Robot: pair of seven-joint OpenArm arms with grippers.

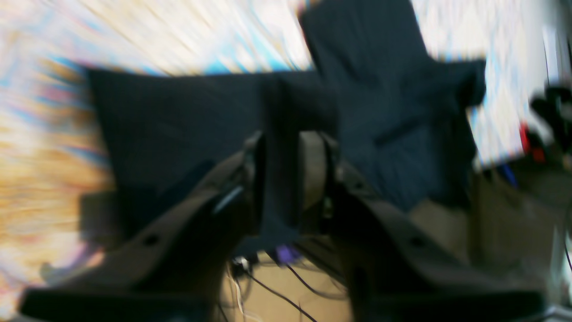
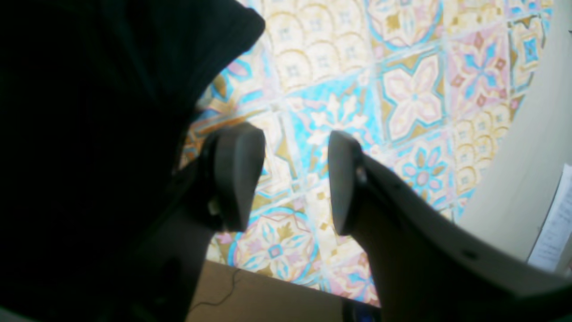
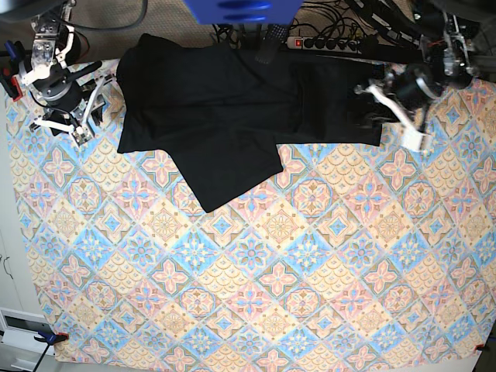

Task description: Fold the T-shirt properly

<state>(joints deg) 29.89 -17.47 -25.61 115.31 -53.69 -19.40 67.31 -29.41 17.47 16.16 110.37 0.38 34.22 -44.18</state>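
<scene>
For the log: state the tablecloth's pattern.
The tablecloth has pastel diamond tiles with floral motifs in blue, pink and yellow; the base view shows it best.

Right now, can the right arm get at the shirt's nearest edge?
Probably yes. The right gripper hangs open over the tablecloth, and the shirt lies right beside its finger with nothing between. In the base view it sits just off the shirt's side edge.
</scene>
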